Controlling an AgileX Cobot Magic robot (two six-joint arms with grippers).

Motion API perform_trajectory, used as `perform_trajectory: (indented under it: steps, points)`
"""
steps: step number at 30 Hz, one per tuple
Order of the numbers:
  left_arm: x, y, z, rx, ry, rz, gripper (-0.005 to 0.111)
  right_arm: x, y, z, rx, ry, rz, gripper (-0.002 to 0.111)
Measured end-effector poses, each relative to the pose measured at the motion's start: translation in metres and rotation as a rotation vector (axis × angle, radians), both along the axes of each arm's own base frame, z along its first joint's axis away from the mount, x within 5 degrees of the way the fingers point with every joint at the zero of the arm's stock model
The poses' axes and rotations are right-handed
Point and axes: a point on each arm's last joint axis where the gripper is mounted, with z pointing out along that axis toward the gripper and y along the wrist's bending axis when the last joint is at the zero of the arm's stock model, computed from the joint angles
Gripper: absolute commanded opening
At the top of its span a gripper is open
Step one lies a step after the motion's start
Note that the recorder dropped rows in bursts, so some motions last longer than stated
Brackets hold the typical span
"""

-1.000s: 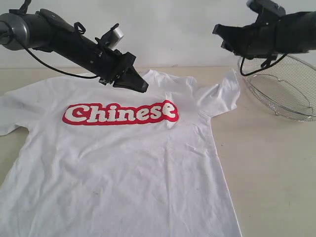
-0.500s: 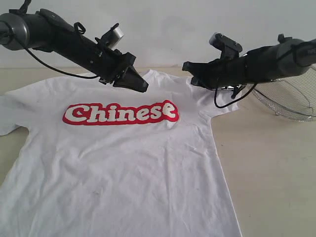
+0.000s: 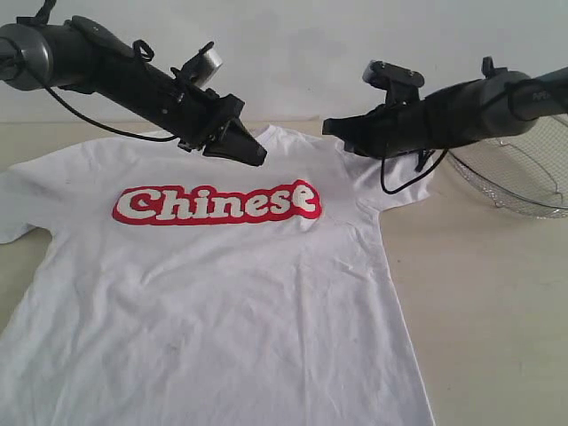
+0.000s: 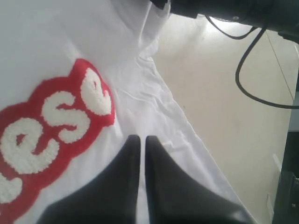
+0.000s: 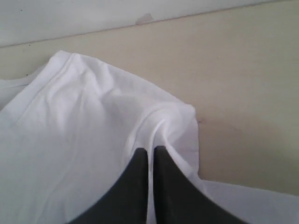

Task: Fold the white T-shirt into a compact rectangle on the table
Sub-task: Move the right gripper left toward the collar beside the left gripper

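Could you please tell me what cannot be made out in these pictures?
White T-shirt: hem and one sleeve are cut off by the exterior view's edges, and the collar is mostly behind the left gripper.
Whether the right gripper pinches cloth: its near-shut jaws cover the contact, right wrist view.
Wire-mesh basket: cut off by the exterior view's right edge.

right hand [image 3: 331, 127] swung in from over wire basket [image 3: 524, 182], now at white T-shirt [image 3: 222, 293] sleeve
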Motion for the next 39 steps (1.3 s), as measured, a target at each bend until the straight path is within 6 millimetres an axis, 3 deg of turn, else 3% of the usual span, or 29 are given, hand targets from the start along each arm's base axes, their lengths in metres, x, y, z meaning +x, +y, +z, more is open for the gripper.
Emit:
perform_trajectory:
  steps: [7,15,26,39]
  points:
    - [0.000,0.000,0.000,0.000,0.000,0.000,0.004,0.010,0.003,0.011,-0.090,0.000,0.093,0.000]
    - [0.000,0.000,0.000,0.000,0.000,0.000,0.004,0.013,0.001,0.002,-0.249,0.126,0.211,0.000]
    - [0.000,0.000,0.000,0.000,0.000,0.000,0.004,0.020,0.002,0.025,-0.296,0.150,0.274,0.000]
    - [0.000,0.000,0.000,0.000,0.000,0.000,0.004,0.029,0.003,0.011,-0.308,0.225,0.314,0.000]
